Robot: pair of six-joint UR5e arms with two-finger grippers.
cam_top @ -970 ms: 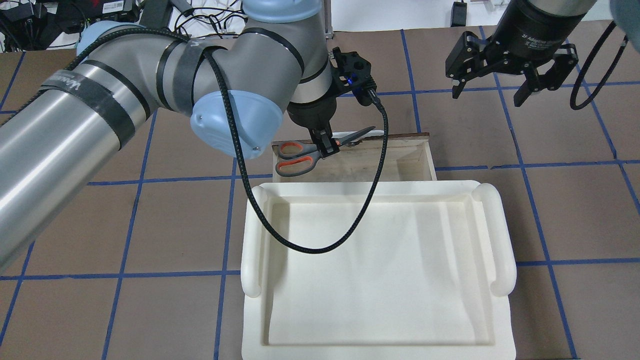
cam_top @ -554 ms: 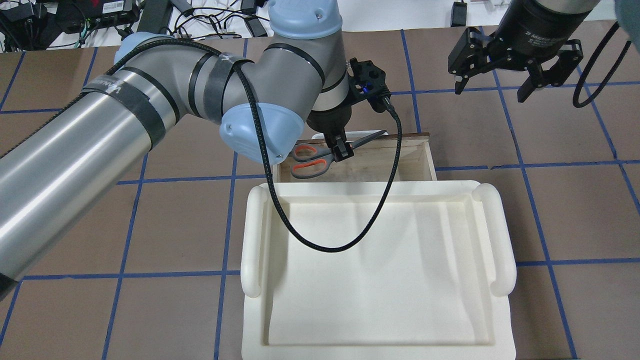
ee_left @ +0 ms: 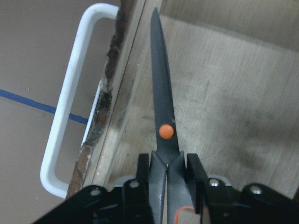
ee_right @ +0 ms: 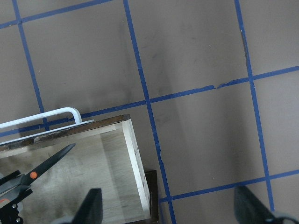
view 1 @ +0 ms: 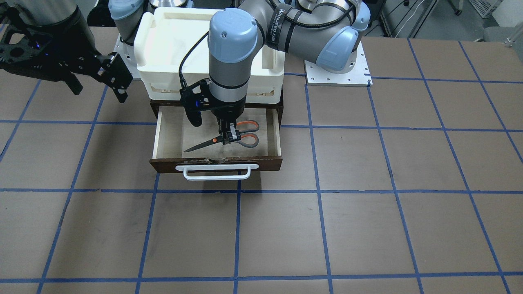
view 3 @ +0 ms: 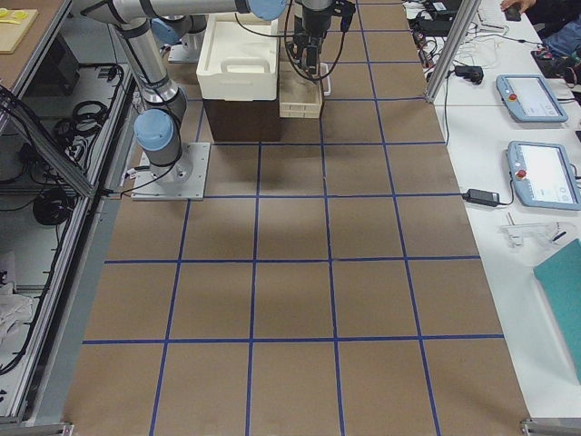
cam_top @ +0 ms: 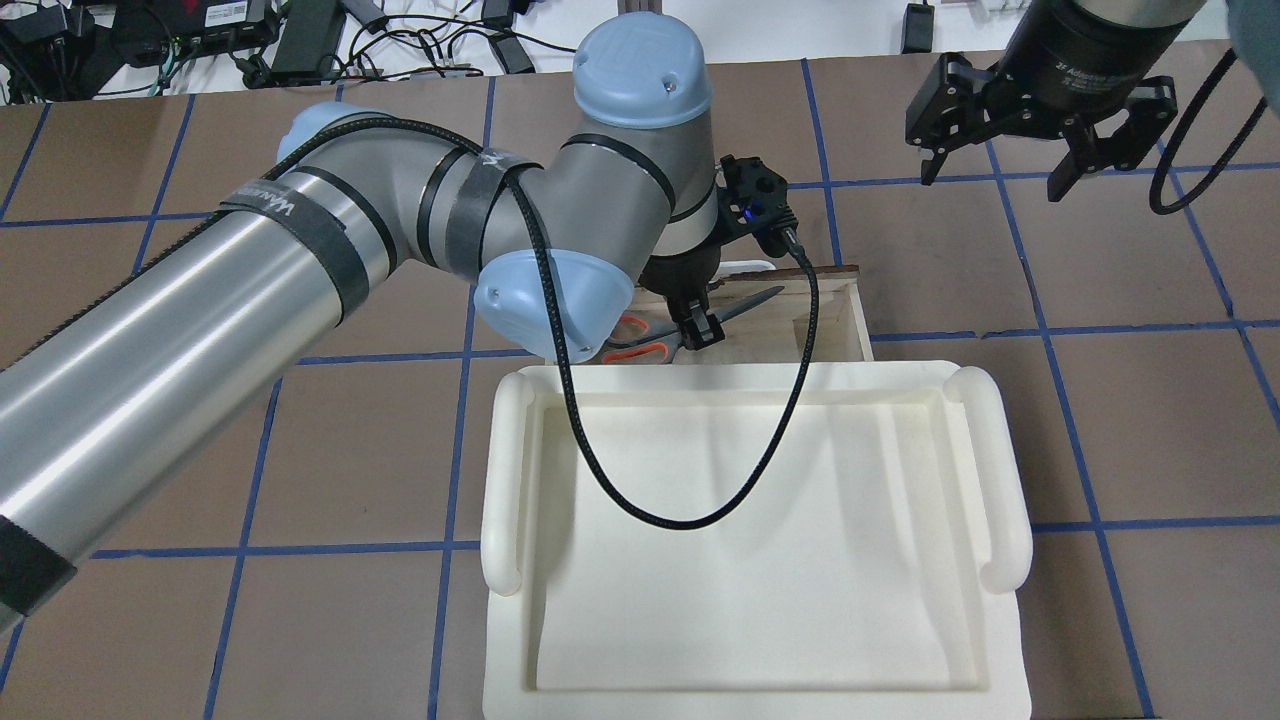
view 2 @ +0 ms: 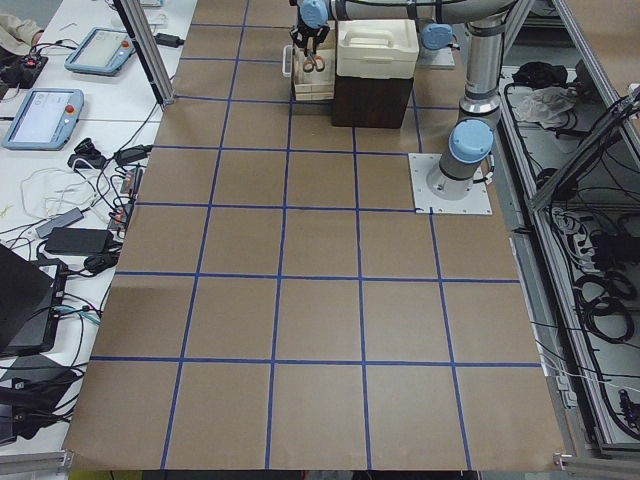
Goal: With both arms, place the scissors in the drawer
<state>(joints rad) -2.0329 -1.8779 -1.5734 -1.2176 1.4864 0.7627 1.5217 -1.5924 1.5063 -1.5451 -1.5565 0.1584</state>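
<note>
Scissors (view 1: 212, 141) carried further over drawer (view 1: 163, 166) | left gripper (view 1: 230, 139) clamped on them | right gripper (cam_top: 992, 180) spread wide

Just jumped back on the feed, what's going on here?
The left hand is shut on the small grey scissors with orange-lined loops, near the pivot. It holds them over the floor of the open dark brown wooden drawer, blades roughly parallel to its white bar handle. They are not released yet. The right hand hangs open off to the drawer's side, holding nothing.
</note>
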